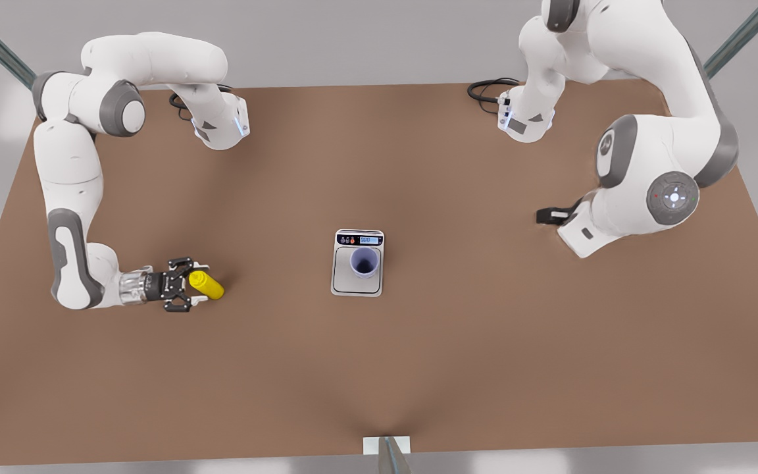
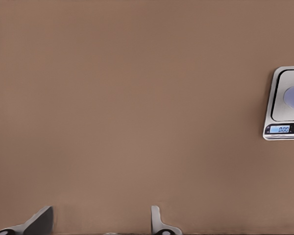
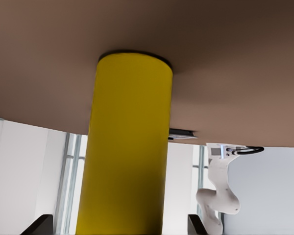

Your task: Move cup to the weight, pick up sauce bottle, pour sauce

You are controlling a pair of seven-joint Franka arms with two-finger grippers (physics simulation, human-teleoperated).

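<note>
The right hand (image 1: 196, 289) straddles the small bright yellow squeeze bottle (image 1: 206, 284) near the front view's left, fingers spread either side, not yet pinching. Mid-table (image 1: 484, 342), the lavender-blue tumbler (image 1: 364, 261) stands on the flat silver-grey digital scale (image 1: 358, 263). The left hand (image 1: 550, 216) waits beyond, fingers wide apart (image 2: 159, 223). An off-centre squeeze could tip the bottle.
</note>
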